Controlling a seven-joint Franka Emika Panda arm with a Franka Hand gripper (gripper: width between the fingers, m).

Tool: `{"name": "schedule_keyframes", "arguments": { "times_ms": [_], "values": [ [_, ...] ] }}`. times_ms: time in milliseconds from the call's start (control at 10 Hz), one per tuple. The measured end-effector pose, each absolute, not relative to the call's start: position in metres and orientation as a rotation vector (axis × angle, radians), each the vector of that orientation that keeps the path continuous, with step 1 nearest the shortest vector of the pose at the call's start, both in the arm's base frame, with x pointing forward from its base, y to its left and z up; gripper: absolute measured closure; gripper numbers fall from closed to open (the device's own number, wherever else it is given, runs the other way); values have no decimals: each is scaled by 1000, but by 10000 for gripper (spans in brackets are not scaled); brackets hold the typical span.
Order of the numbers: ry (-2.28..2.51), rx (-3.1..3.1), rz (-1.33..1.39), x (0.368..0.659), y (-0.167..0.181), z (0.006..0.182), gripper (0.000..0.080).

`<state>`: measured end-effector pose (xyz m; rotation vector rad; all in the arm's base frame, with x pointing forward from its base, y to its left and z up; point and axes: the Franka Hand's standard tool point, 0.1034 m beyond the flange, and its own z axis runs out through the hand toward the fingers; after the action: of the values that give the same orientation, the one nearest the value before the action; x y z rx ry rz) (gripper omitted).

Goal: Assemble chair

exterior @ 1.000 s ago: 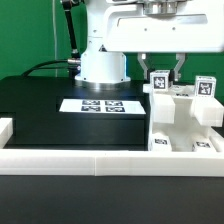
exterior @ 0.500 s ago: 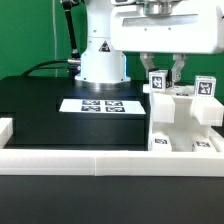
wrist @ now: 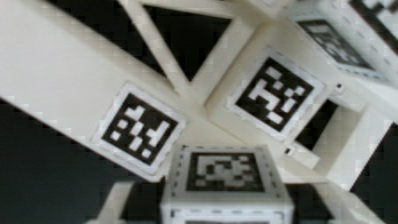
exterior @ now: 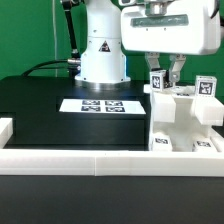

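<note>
The partly built chair, a stepped structure of white blocky plastic slabs and posts carrying small black-and-white square tags, stands on the black table at the exterior view's right, just behind the long low white rail that runs across the front. The flat marker board lies well apart from the chair, toward the exterior view's left, in front of the arm's white base.

Over the last second the tool has kept its place and height, and it still hangs directly over the chair's left upright tagged post. Its two grey fingers straddle the top of that post, one on each side, as they did before. The jaws are most likely already pressing on the post, but the exterior view is too coarse to settle it.

The wrist view is filled with tagged white chair faces seen very close and tilted, which fits a tool lowered right onto the structure.

This reads as a grasp already made: the chair itself has not moved, and the next step is likely to let go of the post.
</note>
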<state>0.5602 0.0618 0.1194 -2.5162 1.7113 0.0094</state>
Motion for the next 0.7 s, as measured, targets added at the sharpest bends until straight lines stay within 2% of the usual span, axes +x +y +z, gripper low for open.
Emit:
{"name": "schedule_keyframes", "arguments": {
  "times_ms": [700],
  "values": [
    [2214, -2064, 60, 561, 63, 120, 512]
  ]
}}
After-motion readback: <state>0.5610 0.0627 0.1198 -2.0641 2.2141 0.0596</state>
